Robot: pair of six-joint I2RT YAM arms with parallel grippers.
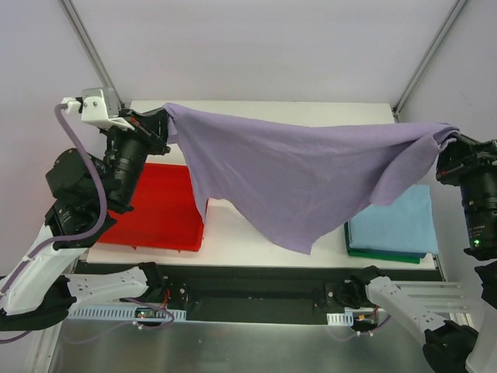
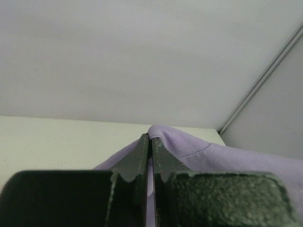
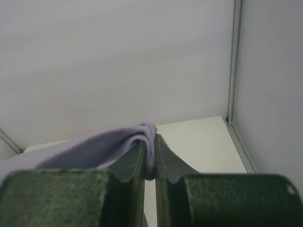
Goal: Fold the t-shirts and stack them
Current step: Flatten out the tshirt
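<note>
- Left tool (image 1: 165, 116) clamps one corner of the purple shirt (image 1: 295, 171) at 10 o'clock.
- Right tool (image 1: 449, 140) pinches the opposite corner at 3 o'clock.
- The shirt hangs stretched between them over the table (image 1: 233, 229).
- Red tray (image 1: 159, 210) sits at 9 o'clock.
- Folded blue shirt (image 1: 396, 221) lies on the green shirt (image 1: 384, 253) at 4 o'clock.

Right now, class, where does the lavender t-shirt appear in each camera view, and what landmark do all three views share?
Top external: lavender t-shirt stretched across the middle, above the white table.
Left wrist: lower centre and right, pinched in the left gripper.
Right wrist: lower left, pinched in the right gripper.
Shared landmark: the white table.
</note>
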